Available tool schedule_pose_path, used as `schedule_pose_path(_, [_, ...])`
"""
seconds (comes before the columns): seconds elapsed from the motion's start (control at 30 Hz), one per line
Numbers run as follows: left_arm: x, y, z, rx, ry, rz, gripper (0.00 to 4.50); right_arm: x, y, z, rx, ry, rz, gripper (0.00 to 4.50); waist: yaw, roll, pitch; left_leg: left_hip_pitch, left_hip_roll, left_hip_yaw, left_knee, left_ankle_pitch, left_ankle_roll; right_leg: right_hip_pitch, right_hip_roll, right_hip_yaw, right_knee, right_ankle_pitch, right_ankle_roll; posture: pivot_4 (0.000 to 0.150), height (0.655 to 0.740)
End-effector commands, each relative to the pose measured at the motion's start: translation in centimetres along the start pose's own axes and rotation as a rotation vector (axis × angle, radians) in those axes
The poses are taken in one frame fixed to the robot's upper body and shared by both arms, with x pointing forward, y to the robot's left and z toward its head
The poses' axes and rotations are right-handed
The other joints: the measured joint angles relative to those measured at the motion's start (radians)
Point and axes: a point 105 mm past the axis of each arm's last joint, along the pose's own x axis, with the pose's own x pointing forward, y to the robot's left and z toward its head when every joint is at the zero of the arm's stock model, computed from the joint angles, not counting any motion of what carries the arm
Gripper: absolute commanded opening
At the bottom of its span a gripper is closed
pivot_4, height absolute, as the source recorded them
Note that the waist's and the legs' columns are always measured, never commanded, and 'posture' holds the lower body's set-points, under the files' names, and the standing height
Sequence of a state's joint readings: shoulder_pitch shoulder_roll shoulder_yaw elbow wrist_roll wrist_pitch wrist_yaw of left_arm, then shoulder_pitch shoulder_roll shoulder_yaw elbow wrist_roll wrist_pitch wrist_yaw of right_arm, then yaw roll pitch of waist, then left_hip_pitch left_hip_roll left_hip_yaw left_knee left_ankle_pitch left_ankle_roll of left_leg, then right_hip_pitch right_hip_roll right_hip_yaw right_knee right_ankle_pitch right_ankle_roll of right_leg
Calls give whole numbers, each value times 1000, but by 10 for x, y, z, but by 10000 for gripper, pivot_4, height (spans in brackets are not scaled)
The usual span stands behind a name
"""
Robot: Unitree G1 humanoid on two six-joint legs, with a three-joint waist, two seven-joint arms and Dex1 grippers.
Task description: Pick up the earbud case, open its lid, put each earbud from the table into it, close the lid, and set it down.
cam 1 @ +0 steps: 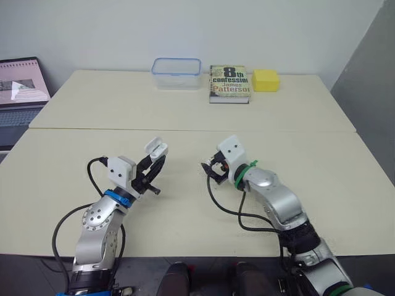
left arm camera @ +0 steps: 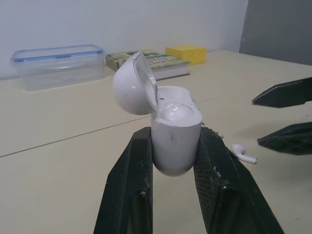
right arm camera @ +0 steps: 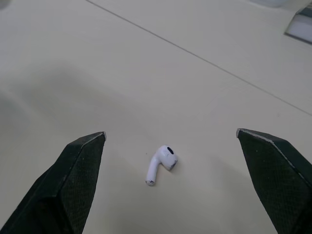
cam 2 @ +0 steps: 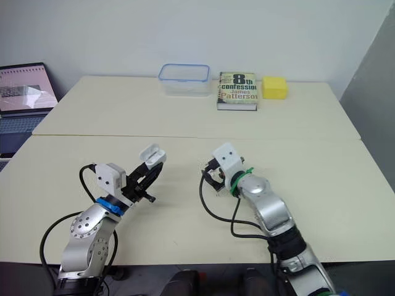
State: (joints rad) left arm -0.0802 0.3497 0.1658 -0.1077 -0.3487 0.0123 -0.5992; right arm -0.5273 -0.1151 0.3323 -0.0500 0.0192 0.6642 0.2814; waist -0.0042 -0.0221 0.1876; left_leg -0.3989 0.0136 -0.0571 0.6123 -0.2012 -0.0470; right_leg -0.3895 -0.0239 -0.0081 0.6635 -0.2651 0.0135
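My left gripper (cam 1: pixel 153 163) is shut on the white earbud case (left arm camera: pixel 175 141), holding it upright above the table. The case's lid (left arm camera: pixel 134 83) is swung open, and a rounded white shape sits in its well. One white earbud (right arm camera: pixel 161 164) lies on the table (cam 1: pixel 185 203) to the right of the case. My right gripper (right arm camera: pixel 170 132) is open and hangs just above that earbud, one finger on each side of it. Its two black fingers (left arm camera: pixel 287 92) also appear in the left wrist view, beside the earbud (left arm camera: pixel 243 153).
At the table's far edge stand a clear plastic box with a blue rim (cam 1: pixel 176 73), a paperback book (cam 1: pixel 229 83) and a yellow block (cam 1: pixel 265 80). A laptop (cam 1: pixel 21 89) sits off the far left. A seam (cam 1: pixel 185 129) joins two tabletops.
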Motion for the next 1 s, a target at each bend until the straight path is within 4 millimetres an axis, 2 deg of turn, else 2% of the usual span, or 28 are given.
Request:
schedule_pose_path(0.03, [4, -2, 13, 35, -44, -10, 7654, 12, -4, 2, -17, -21, -55, 45000, 0, 0, 0, 0, 0, 0, 0, 0, 0, 0, 0, 0, 0, 0, 0, 1500, 7400])
schedule_pose_path(0.17, [4, -2, 12, 36, -40, -13, 7654, 25, -5, -10, 29, 16, -91, 45000, -2, 0, 0, 0, 0, 0, 0, 0, 0, 0, 0, 0, 1, 0, 0, 1500, 7400])
schedule_pose_path(0.33, [4, -1, 11, 37, -32, -12, 7654, 30, 0, -27, 90, 66, -97, 45000, -5, 0, 0, 1, 1, 0, 0, 0, 0, 0, 0, 0, 1, 0, 0, 1500, 7400])
schedule_pose_path(0.5, [3, -2, 10, 37, -26, -10, 7654, 30, 8, -34, 103, 95, -72, 28760, -6, 0, -1, 1, 1, 0, 0, 0, 0, 0, 1, 0, 2, 0, 0, 1500, 7400])
schedule_pose_path(0.7, [4, -3, 9, 38, -23, -11, 7654, 28, 10, -27, 112, 86, -55, 6674, -3, 0, -1, 1, 1, 0, 0, 0, 0, 0, 1, 0, 1, 0, 0, 1500, 7400])
schedule_pose_path(0.73, [3, -3, 10, 38, -22, -11, 7654, 26, 9, -25, 111, 79, -48, 4398, -3, 0, -1, 1, 1, -1, 0, 0, 0, 0, 0, 0, 1, 0, 0, 1500, 7400])
schedule_pose_path(0.87, [3, -4, 10, 38, -17, -12, 7654, 12, 12, -10, 89, 34, 57, 4359, -1, 0, -1, 0, 0, -1, 0, 0, 0, 0, 0, -1, 0, 0, 0, 1500, 7400])
schedule_pose_path(0.93, [2, -6, 10, 37, -15, -16, 7654, -8, 17, -2, 7, 2, 212, 4359, -1, 0, -1, -1, 0, -1, 0, 0, 0, 0, 0, -1, 0, 0, 0, 1500, 7400])
schedule_pose_path(1.0, [1, -8, 11, 36, -14, -19, 7654, -36, 18, -1, -104, -19, 376, 4359, 0, 1, 0, -1, 0, -1, 0, 0, 0, 0, 0, -1, -1, -1, 1, 1500, 7400])
